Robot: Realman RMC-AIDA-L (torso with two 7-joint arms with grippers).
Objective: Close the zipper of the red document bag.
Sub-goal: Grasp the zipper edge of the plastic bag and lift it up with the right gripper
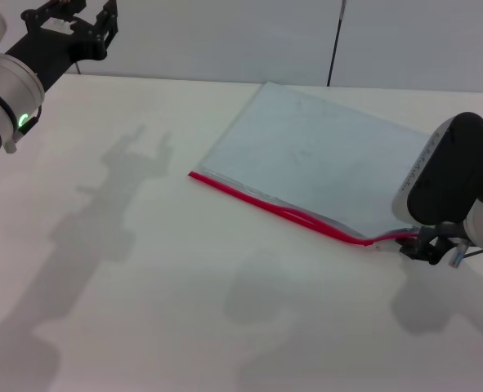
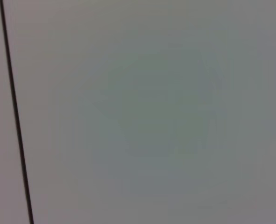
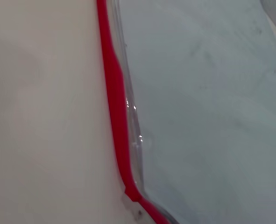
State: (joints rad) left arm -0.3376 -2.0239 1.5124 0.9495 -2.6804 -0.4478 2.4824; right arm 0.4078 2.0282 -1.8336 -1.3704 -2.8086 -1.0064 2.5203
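Note:
The red document bag [image 1: 315,155] lies flat on the white table, right of centre, a translucent pale grey-blue pouch. Its zipper [image 1: 266,204] is the bright red strip along the near long edge. My right gripper [image 1: 421,245] sits at the zipper's right end, mostly hidden under its wrist, and the strip rises slightly toward it. In the right wrist view the zipper [image 3: 114,93] runs beside the bag [image 3: 208,102], with a clear lip gaping beside it. My left gripper [image 1: 82,20] hangs open, high at the far left, away from the bag.
The white table [image 1: 143,286] stretches bare to the left of and in front of the bag, crossed by the arms' shadows. A pale wall with a thin black line [image 1: 335,41] stands behind. The left wrist view shows only that wall and line [image 2: 16,121].

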